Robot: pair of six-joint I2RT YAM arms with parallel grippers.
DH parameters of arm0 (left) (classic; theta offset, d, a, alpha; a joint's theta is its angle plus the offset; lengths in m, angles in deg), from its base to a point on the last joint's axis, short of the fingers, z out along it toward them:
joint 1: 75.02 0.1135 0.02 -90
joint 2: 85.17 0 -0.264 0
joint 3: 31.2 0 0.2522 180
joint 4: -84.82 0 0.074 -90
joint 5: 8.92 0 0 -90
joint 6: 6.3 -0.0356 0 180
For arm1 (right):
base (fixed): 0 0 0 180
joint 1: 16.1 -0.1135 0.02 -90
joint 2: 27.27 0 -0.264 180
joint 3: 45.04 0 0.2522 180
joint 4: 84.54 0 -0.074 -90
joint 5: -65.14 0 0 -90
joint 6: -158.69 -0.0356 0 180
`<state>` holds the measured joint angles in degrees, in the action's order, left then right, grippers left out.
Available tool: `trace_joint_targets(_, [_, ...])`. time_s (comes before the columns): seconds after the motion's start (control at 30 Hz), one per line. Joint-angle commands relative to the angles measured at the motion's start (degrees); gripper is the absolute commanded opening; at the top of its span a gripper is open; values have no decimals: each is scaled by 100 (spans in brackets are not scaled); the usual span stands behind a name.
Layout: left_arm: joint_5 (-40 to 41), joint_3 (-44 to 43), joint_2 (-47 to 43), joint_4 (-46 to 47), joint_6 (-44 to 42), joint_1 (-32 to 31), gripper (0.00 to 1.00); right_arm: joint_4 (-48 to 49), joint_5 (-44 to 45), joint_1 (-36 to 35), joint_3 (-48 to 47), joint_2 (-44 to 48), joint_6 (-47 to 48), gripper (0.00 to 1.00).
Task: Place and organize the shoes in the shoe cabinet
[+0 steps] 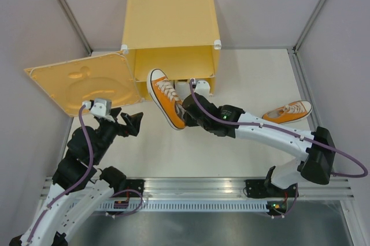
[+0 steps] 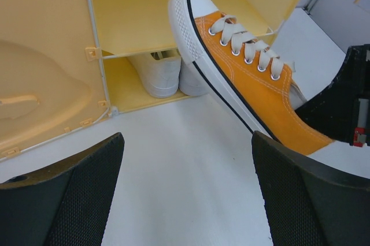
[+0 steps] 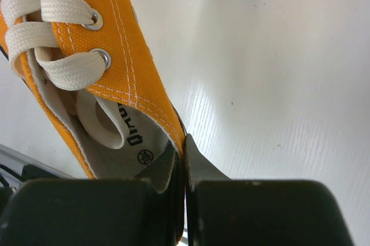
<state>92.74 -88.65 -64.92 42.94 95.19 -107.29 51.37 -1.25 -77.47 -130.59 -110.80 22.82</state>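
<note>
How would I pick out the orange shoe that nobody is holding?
Start at the big yellow shoe cabinet at the back of the white table, then look right. There a loose orange sneaker lies alone on the tabletop beside the right arm. Unlike its twin, pinched by the right gripper, and the white pair inside the cabinet, it lies free of any gripper.

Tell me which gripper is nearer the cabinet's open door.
Left. The left gripper hangs open beside the door; the right gripper is farther off, shut on an orange sneaker.
</note>
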Motion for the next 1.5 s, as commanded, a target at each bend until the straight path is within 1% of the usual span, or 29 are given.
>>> trace_joint_targets(0.0, [-6, 0, -21, 184, -173, -25, 94, 431, 442, 256, -379, -181, -361, 1])
trace_joint_targets(0.13, [12, 0, 5, 184, -182, -25, 94, 510, 626, 519, -774, -497, -537, 1])
trace_joint_targets(0.23, [-6, 0, 32, 184, -182, -16, 94, 493, 679, 608, -1108, -717, -555, 1])
trace_joint_targets(0.37, [-23, 0, 49, 184, -182, -25, 94, 379, 750, 722, -1801, -1253, -651, 1])
trace_joint_targets(0.47, [-15, 0, 40, 184, -182, -16, 94, 387, 776, 766, -2101, -1543, -809, 1])
trace_joint_targets(0.67, [11, 0, 23, 193, -182, -16, 94, 641, 1074, 828, -2296, -1877, -1205, 0])
trace_joint_targets(0.73, [3, 0, 5, 184, -182, -25, 94, 782, 1145, 845, -2365, -1983, -1249, 1])
trace_joint_targets(0.93, [3, 0, 5, 184, -182, -25, 94, 774, 1470, 872, -2665, -2273, -1311, 1])
trace_joint_targets(1.33, [-32, 0, -4, 193, -182, -25, 94, 844, 1673, 916, -3192, -2537, -1135, 1])
trace_joint_targets(1.47, [-41, 0, -21, 184, -182, -25, 94, 792, 1760, 942, -3551, -2730, -1021, 1])
